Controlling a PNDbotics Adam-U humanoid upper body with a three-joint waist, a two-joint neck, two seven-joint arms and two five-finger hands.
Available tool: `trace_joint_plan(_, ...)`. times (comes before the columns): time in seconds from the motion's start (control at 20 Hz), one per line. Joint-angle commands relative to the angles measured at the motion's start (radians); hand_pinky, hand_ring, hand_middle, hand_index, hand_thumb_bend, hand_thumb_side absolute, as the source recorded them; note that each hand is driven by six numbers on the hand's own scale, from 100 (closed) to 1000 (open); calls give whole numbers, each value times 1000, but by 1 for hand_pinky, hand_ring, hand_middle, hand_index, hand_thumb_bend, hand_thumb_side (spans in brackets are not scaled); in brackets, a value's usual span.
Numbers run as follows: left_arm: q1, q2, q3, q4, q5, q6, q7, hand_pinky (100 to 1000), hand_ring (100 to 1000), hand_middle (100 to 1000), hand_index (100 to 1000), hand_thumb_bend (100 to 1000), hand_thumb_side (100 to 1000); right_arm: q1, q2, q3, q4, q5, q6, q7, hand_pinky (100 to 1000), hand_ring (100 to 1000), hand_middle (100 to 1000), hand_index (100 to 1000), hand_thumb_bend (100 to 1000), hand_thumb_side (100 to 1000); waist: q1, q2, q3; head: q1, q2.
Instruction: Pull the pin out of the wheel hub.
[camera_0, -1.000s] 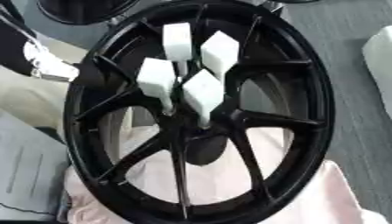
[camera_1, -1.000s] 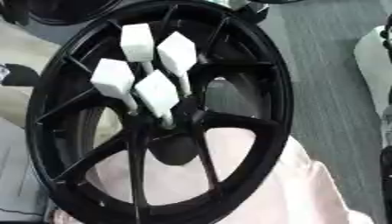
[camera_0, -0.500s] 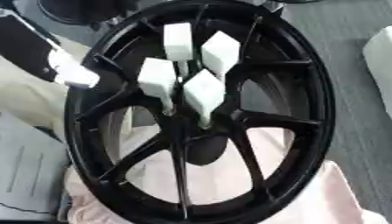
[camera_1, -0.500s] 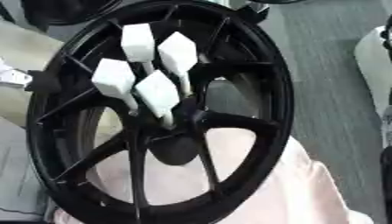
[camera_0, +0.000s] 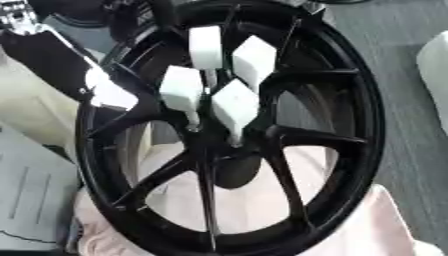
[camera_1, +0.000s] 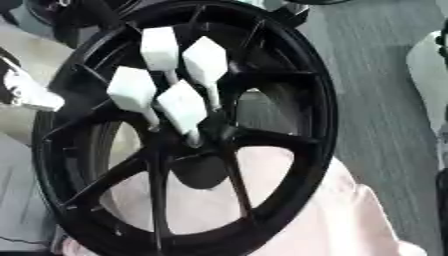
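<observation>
Pale pink cloth (camera_0: 262, 210) lies nearest me, showing through the lower gaps of the black wheel (camera_0: 359, 150) that sits on it, I judge as padding to keep the rim steady and unmarked. Grey floor (camera_1: 385, 85) runs off to the right beyond the rim.

Spokes meet at the hub (camera_0: 229, 150), a little below the middle of my view. From around that hub four pins rise toward me, each a thin stem with a white block on top: the nearest pin (camera_0: 234, 106) with a diamond-looking head, a second pin (camera_0: 182, 90) to its left, then a third pin (camera_0: 254, 61) and a fourth pin (camera_0: 206, 47) farther up. Their long axes stand out of the wheel's face and lean away toward the top of my view, stems rooted near the hub, heads free. I judge the blocks are there as easy handles.

My left hand (camera_0: 109, 92) comes in over the left rim, its pale tip near the second pin but apart from it; I cannot tell how its fingers are set. My right hand is out of sight
</observation>
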Motion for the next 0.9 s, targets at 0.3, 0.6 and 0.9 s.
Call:
trace_joint_plan(0.3,-7,9,2,-8,-16,16,-21,601,636,667,802,625,332,-9,-21,1,-23,4,2,2,853,752,644,709,312,536,-8,-23,1,4,-3)
trace_joint_plan(0.6,-5,-1,-3,-3,-21,33,-22,639,682,692,808,622,333,-9,-20,2,-22,5,2,2,853,752,645,709,311,538,-10,-22,0,5,-4)
trace_joint_plan(0.9,-15,-23,-22,19,-28,52,-18,630,671,686,804,590,314,-9,-19,2,-22,5,2,2,853,752,645,709,311,539,-12,-21,0,5,-3)
